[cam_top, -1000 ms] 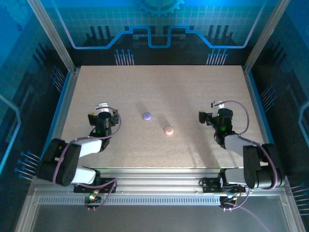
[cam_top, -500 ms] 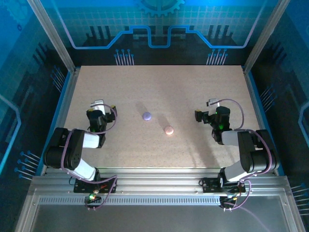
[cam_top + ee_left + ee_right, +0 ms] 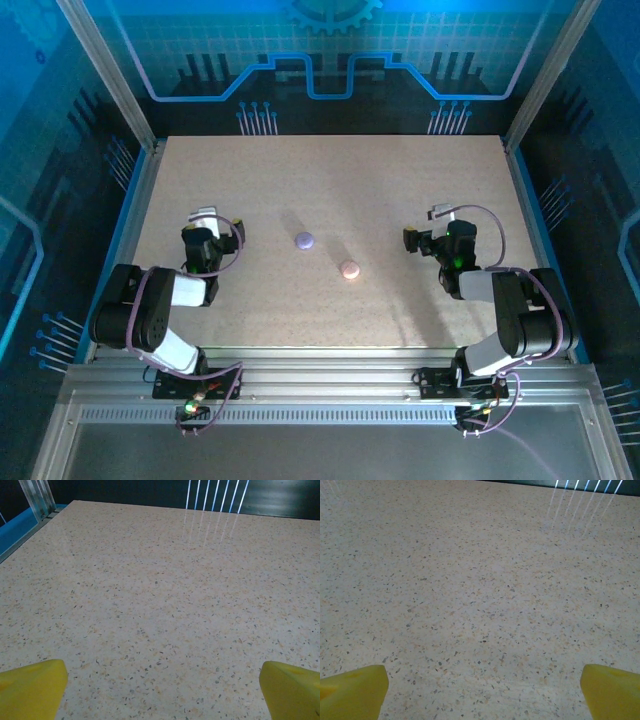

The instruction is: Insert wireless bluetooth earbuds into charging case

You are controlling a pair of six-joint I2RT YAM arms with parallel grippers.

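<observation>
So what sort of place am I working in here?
Most likely a purpose-built robot test cell, not a home or shop. A speckled tabletop is fenced by aluminium frame posts, and blue circuit-pattern wall panels stand behind it.

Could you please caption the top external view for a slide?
Open left gripper and open right gripper flank a lavender case and a pink case, apart on the table.

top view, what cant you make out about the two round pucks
Top view: lavender puck and pink puck are too small to tell open from shut, or what sits inside.
Left wrist view: left gripper fingers are cut off by the bottom edge.
Right wrist view: right gripper fingers are cut off likewise.
</observation>
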